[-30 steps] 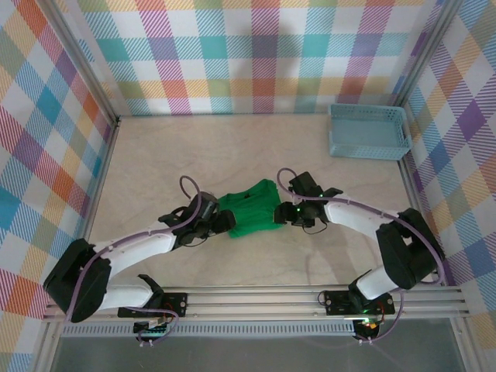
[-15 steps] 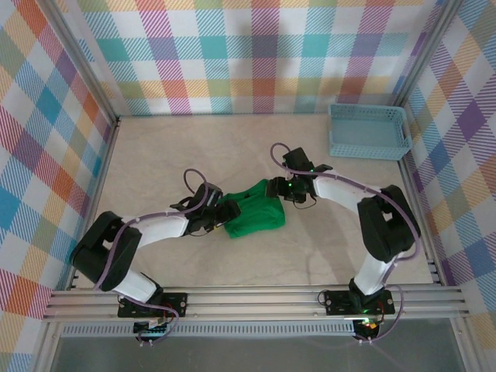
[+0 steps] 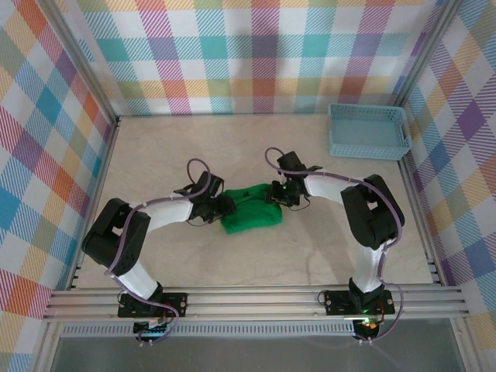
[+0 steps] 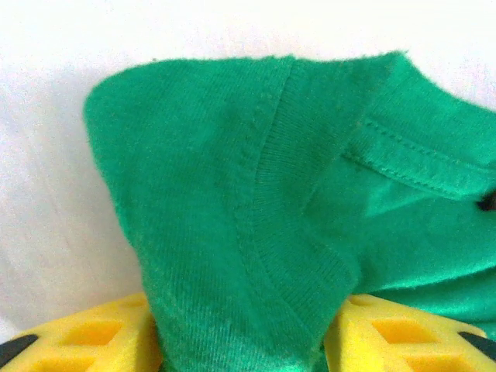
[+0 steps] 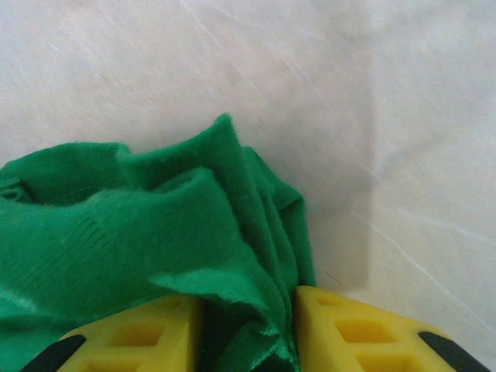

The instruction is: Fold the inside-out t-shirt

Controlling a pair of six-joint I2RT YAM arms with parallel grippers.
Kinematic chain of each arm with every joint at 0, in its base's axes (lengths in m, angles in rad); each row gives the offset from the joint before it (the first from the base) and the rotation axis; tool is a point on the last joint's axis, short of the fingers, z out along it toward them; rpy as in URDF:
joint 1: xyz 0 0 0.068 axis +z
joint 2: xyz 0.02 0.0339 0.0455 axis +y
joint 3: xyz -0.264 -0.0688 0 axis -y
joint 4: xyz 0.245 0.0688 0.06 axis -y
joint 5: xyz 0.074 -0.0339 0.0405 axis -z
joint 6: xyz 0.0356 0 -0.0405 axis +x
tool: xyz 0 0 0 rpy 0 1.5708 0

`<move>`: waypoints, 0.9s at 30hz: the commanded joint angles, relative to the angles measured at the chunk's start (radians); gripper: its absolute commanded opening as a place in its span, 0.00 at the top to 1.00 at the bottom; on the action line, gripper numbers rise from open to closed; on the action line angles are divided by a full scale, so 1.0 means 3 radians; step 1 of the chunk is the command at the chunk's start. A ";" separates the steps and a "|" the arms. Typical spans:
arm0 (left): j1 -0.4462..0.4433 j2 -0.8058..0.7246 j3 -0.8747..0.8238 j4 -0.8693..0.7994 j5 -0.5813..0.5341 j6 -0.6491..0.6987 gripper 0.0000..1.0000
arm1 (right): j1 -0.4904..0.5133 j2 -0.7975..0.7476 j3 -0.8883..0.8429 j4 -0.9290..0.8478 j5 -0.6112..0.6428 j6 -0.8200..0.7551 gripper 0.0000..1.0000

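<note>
The inside-out t-shirt (image 3: 249, 212) is a bright green bundle on the table's middle, bunched into a short wide heap. My left gripper (image 3: 223, 206) sits at its left end; in the left wrist view the ribbed collar cloth (image 4: 271, 194) fills the gap between the yellow fingers (image 4: 101, 339), and the left gripper (image 4: 244, 335) is still part open around it. At the heap's right end is my right gripper (image 3: 277, 194). In the right wrist view a gathered fold of the t-shirt (image 5: 139, 225) lies between the still part-open yellow fingers (image 5: 349, 332) of the right gripper (image 5: 248, 327).
A light blue plastic basket (image 3: 368, 132) stands at the back right corner. The beige table (image 3: 325, 248) is ringed by checked walls with metal rails. Both arms reach inward low over the table from the near edge.
Both grippers have moved away from the near edge and narrowed onto the cloth. The shirt has shifted with them and bunched into a smaller heap.
</note>
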 commanded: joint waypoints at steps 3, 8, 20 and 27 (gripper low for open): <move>0.0370 -0.0128 0.0475 -0.0732 -0.0575 0.0426 0.37 | 0.0038 0.0033 0.0282 -0.0046 -0.0042 0.0105 0.52; 0.0164 -0.0570 0.0792 -0.1635 -0.1263 0.0375 0.19 | -0.0077 -0.0386 0.0348 -0.0393 0.0238 -0.0136 0.32; -0.0979 0.0221 0.1526 -0.1794 -0.1141 0.0235 0.00 | -0.0099 -0.1721 -0.0625 -0.0626 0.0567 -0.0240 0.18; -0.0840 0.1006 0.1966 -0.2141 -0.1270 0.0422 0.00 | -0.0097 -0.2392 -0.1073 -0.0760 0.0713 -0.0108 0.13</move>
